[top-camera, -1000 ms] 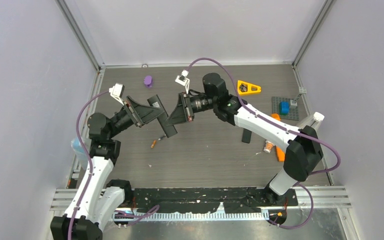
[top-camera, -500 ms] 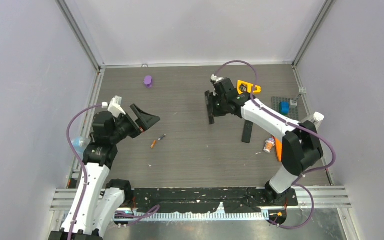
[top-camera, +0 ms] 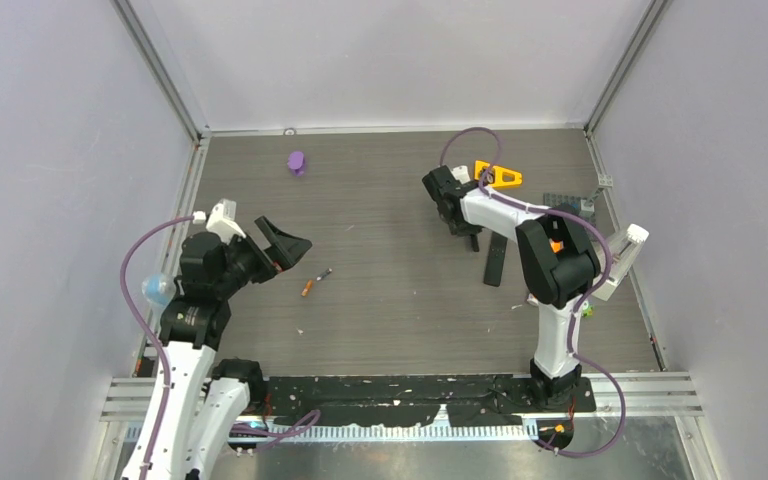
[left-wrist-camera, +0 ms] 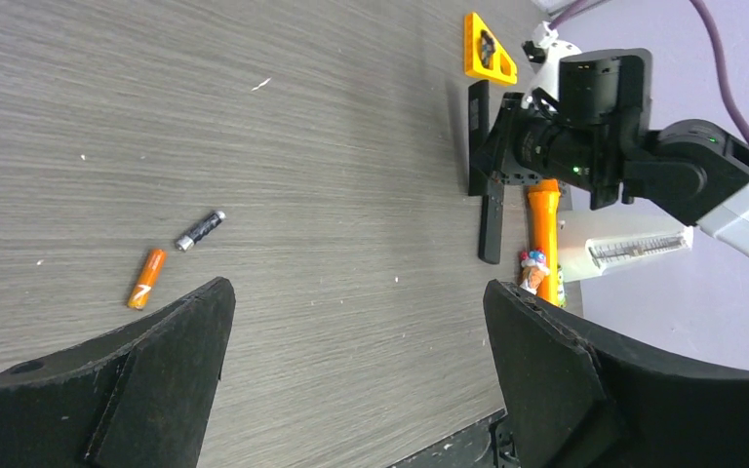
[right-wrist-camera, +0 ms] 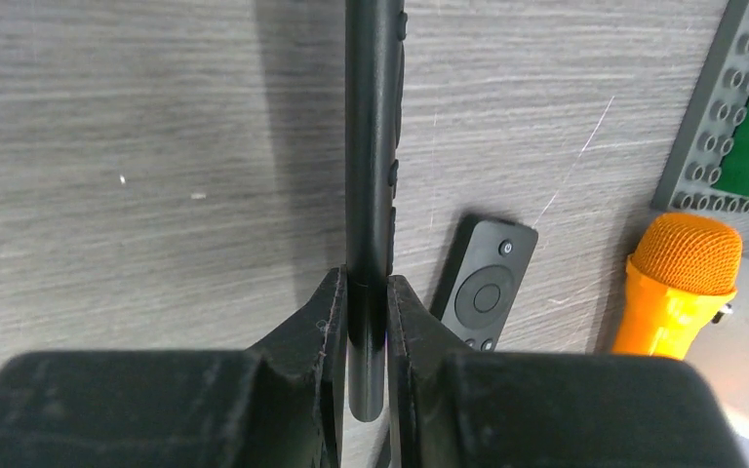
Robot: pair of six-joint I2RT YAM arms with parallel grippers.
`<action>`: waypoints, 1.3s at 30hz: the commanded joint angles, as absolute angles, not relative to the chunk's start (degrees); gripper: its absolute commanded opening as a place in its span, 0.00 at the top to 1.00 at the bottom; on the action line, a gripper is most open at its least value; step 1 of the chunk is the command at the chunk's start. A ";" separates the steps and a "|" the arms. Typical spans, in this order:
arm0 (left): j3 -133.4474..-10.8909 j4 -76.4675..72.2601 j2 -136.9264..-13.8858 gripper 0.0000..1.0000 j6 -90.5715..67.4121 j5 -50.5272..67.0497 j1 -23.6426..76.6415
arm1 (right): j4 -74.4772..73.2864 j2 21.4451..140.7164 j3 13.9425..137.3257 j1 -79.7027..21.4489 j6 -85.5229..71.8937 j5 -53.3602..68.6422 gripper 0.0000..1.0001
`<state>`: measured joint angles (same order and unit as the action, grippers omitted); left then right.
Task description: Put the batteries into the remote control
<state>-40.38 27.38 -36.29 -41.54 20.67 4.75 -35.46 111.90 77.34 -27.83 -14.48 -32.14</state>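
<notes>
My right gripper [top-camera: 460, 215] is at the back right of the table and is shut on a black remote [right-wrist-camera: 369, 146], held on its narrow edge just above the table. The remote also shows in the left wrist view [left-wrist-camera: 477, 127]. A second black remote [top-camera: 495, 262] lies flat beside it, buttons up [right-wrist-camera: 483, 288]. An orange battery [top-camera: 306, 288] and a dark grey battery [top-camera: 323, 273] lie loose at mid-table; both show in the left wrist view, the orange one [left-wrist-camera: 146, 279] and the grey one [left-wrist-camera: 200, 230]. My left gripper [top-camera: 282, 242] is open and empty, left of the batteries [left-wrist-camera: 356, 302].
A long orange stick [left-wrist-camera: 543, 224] and a small ice-cream toy [left-wrist-camera: 534, 268] lie right of the remotes. An orange triangle [top-camera: 497, 176] and a purple piece [top-camera: 297, 161] sit at the back. A grey studded plate [right-wrist-camera: 741, 117] is at the far right.
Both grippers held the remote at mid-table; the left one let go and drew back left. The right arm carried the remote to the back right and lowered it.
</notes>
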 commanded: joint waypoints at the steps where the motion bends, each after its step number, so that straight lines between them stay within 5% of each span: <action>1: -41.79 23.99 -35.89 0.00 -40.52 20.01 4.49 | -35.71 114.94 81.00 -28.21 -14.88 -36.27 0.90; 6: -42.21 23.99 -37.29 0.00 -40.48 20.19 4.51 | -34.76 112.93 80.03 -28.22 -15.86 -30.71 0.58; 10: -42.62 23.89 -38.05 0.00 -40.30 20.22 4.51 | -34.40 108.90 79.62 -27.75 -16.40 -25.97 0.45; 23: -42.74 23.49 -38.90 0.00 -39.81 20.42 4.48 | -30.99 93.51 66.79 -16.80 -25.14 -19.58 0.36; 25: -42.78 23.31 -39.09 0.00 -39.91 20.69 4.50 | -30.37 93.41 64.83 -14.80 -25.69 -19.00 0.23; 29: -42.72 23.15 -39.29 0.00 -40.04 21.01 4.55 | -28.61 94.07 61.90 -12.35 -25.66 -16.17 0.16; 39: -42.72 23.35 -39.20 0.00 -40.09 21.01 4.46 | -27.76 98.97 61.27 -11.17 -25.58 -12.74 0.21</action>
<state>-40.38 26.37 -39.38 -41.25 20.58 4.75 -29.65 97.93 60.93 -11.77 -24.40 -13.54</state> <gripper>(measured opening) 0.994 0.814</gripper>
